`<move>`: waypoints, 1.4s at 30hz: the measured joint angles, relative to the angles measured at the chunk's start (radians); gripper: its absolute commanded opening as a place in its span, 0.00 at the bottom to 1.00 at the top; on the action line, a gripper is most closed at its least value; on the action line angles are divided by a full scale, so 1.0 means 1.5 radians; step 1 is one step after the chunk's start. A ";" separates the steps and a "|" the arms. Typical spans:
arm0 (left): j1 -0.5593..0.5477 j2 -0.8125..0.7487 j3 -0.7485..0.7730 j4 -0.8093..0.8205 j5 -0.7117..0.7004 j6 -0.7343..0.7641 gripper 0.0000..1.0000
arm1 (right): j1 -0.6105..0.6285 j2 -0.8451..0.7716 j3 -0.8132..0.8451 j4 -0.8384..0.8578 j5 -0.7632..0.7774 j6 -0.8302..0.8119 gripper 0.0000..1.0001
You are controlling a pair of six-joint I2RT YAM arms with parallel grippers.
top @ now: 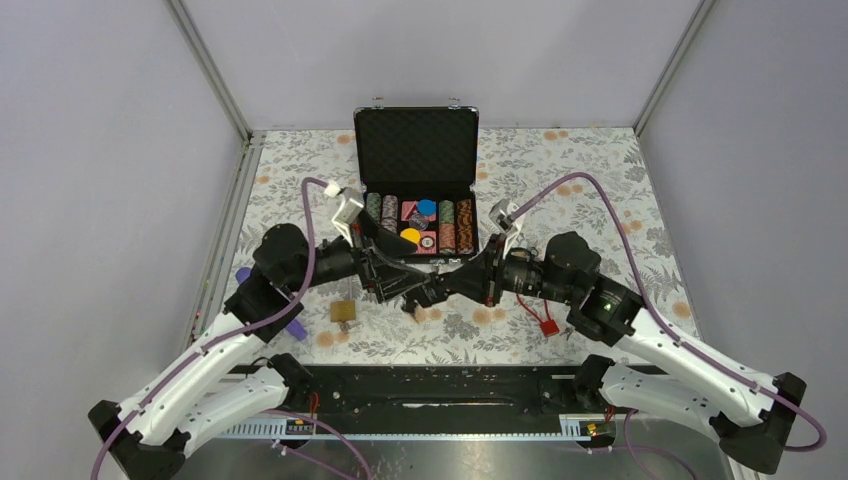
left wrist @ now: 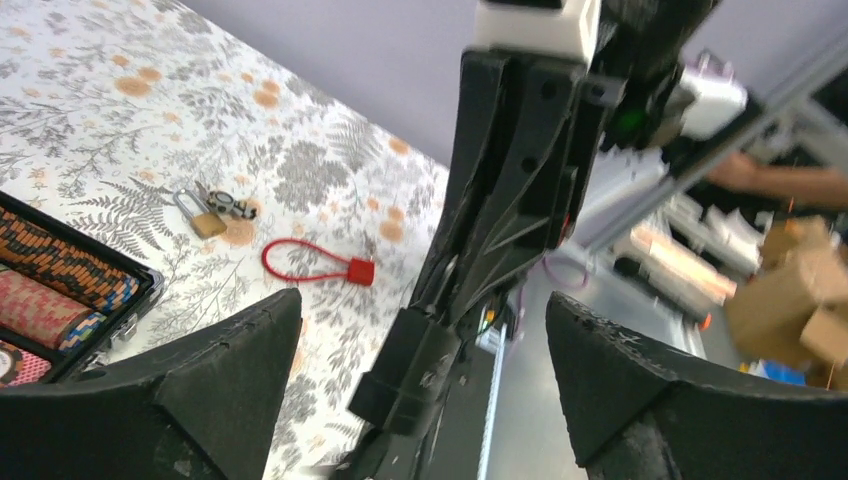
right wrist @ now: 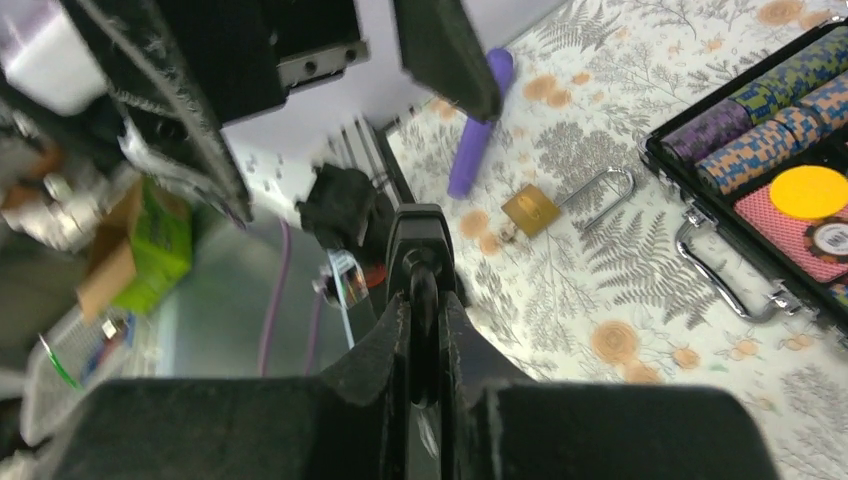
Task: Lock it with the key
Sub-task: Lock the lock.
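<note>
Your left hand (left wrist: pixel 422 300) stands wide open and grips nothing; the forward end of the right arm shows between its two spread fingers. Your right hand (right wrist: pixel 425 300) is closed, fingers nearly together, pinching a dark flat piece (right wrist: pixel 421 245) that stands up between them. Whether that piece is a key cannot be told. The two hands meet above the counter (top: pixel 600 200), just in front of the open poker-chip case (top: pixel 415 145). The brass padlock (right wrist: pixel 530 208) lies flat on the counter near the case's front left corner, apart from both hands. Its long shackle points toward the case, and a purple marker (right wrist: pixel 478 140) lies near it. A second, small padlock (left wrist: pixel 205 218) lies on the right side with what look like keys (left wrist: pixel 235 207) touching it, near a red cable lock (left wrist: pixel 361 270).
</note>
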 measured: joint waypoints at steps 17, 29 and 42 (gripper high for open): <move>-0.051 0.141 0.027 -0.123 0.227 0.259 0.65 | 0.000 0.073 0.136 -0.295 -0.137 -0.245 0.00; -0.064 0.184 0.027 -0.129 0.245 0.286 0.58 | 0.000 0.096 0.162 -0.309 -0.156 -0.252 0.00; -0.073 0.172 0.012 -0.103 0.264 0.274 0.00 | -0.001 0.102 0.165 -0.304 -0.166 -0.239 0.34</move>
